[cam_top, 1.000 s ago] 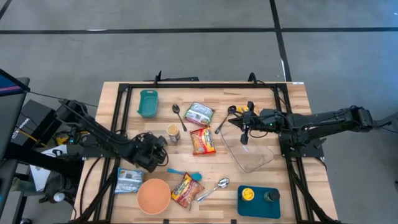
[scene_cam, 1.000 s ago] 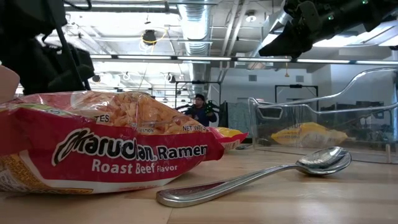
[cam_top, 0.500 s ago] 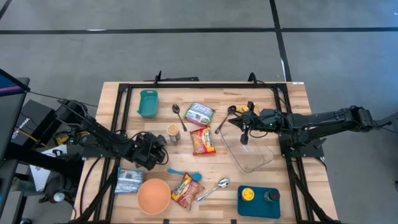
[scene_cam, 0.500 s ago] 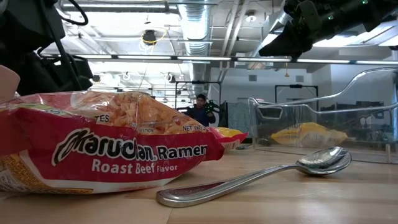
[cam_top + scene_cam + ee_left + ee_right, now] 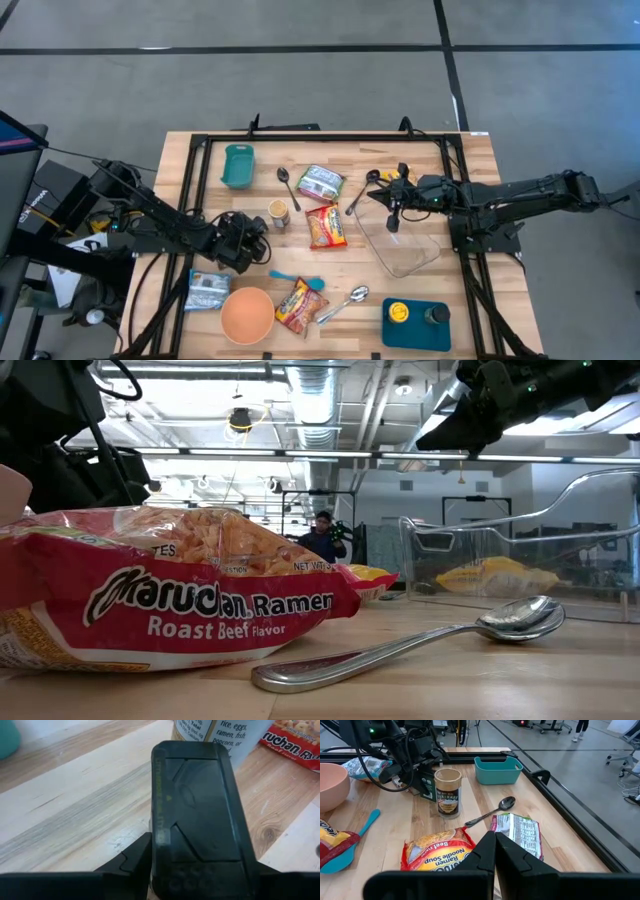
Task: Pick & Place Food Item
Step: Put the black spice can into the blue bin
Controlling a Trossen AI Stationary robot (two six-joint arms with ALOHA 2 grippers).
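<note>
A small jar (image 5: 279,213) with a tan lid stands upright on the wooden table, left of a red roast-beef ramen pack (image 5: 326,226). A green-and-white packet (image 5: 320,182) lies farther back. My left gripper (image 5: 258,230) is low beside the jar's left side; the right wrist view shows it (image 5: 426,784) right next to the jar (image 5: 447,790). Whether it touches the jar I cannot tell. My right gripper (image 5: 394,212) hangs shut and holds nothing, above the far rim of a clear plastic container (image 5: 405,245).
A teal bin (image 5: 238,165) stands at the far left. A pink bowl (image 5: 246,314), a silver packet (image 5: 208,290), a blue spatula (image 5: 297,279), a second ramen pack (image 5: 298,305) and a spoon (image 5: 345,300) lie near the front. A blue tray (image 5: 440,337) is at the front right.
My left arm's wrist has tipped slightly beside the jar. The jar, the packs and my right arm have kept still.
</note>
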